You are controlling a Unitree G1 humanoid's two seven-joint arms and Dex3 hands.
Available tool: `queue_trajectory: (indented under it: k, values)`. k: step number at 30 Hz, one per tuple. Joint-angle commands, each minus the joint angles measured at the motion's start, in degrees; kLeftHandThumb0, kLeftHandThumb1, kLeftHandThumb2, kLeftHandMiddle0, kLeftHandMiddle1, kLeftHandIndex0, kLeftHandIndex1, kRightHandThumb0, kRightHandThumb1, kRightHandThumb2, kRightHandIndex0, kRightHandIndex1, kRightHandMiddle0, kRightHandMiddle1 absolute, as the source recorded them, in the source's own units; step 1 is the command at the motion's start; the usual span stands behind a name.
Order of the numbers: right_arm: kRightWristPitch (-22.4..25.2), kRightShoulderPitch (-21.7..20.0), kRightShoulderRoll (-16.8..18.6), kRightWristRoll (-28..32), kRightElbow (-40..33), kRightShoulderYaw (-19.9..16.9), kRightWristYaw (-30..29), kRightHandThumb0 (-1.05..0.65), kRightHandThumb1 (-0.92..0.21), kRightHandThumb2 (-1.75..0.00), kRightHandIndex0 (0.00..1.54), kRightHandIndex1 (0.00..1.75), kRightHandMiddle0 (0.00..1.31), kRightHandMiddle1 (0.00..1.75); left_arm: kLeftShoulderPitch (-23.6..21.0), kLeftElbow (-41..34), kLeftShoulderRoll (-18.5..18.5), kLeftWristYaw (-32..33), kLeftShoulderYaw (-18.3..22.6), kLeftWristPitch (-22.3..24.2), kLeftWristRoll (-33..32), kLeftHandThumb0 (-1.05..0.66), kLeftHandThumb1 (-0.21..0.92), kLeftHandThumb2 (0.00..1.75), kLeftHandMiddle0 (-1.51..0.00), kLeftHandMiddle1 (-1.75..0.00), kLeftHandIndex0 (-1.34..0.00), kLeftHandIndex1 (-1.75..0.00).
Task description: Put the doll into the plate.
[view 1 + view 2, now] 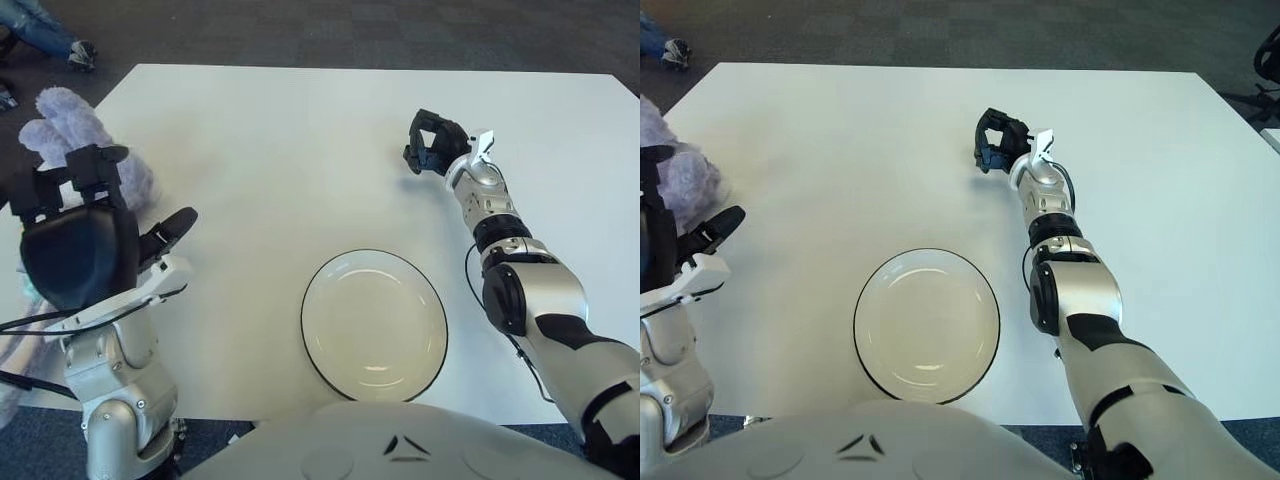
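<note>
The doll (72,122) is a pale purple plush lying at the table's left edge. Only its fuzzy ears and a strip of its body show, because my left hand (125,200) is in front of it and hides its face. That hand is open, its black fingers (75,175) pointing up against the ears and the thumb spread out to the right. The white plate (374,325) with a dark rim sits empty near the table's front edge, right of the left hand. My right hand (430,145) is far off at the back right, fingers curled, holding nothing.
The white table (290,140) fills the view, with dark carpet around it. A person's shoe and jeans leg (70,48) show on the floor at the back left. Black cables (30,322) run along my left forearm.
</note>
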Motion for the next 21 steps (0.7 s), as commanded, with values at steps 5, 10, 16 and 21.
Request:
queue_trajectory:
  k: [5, 10, 16, 21]
  values:
    - [-0.1, -1.7, 0.4, 0.0, 0.9, -0.3, 0.3, -0.5, -0.26, -1.38, 1.33, 1.75, 0.66, 1.75, -3.3, 0.6, -2.7, -8.2, 0.6, 3.5, 8.9, -0.92, 0.9, 0.3, 0.0, -0.63, 0.0, -0.78]
    - [0.2, -2.1, 0.8, -0.3, 1.2, 0.0, 0.1, -0.5, -0.26, -1.39, 1.33, 1.75, 0.66, 1.75, -5.1, 2.8, -4.1, -9.4, 0.6, 4.9, 12.2, -0.95, 0.92, 0.28, 0.0, -0.47, 0.0, -0.71]
    - [0.6, -2.7, 0.7, -0.4, 1.8, 0.1, 0.4, -0.5, -0.26, -1.39, 1.33, 1.75, 0.66, 1.75, -6.4, 4.9, -4.9, -8.4, 0.6, 5.7, 13.0, -0.95, 0.92, 0.26, 0.0, -0.36, 0.0, -0.67]
    - [0.8, -3.2, 0.7, -0.7, 2.2, 0.2, 0.8, -0.5, -0.26, -1.39, 1.33, 1.75, 0.66, 1.75, -7.2, 6.5, -4.9, -7.3, 0.8, 6.2, 12.7, -0.93, 0.89, 0.25, 0.0, -0.31, 0.0, -0.63]
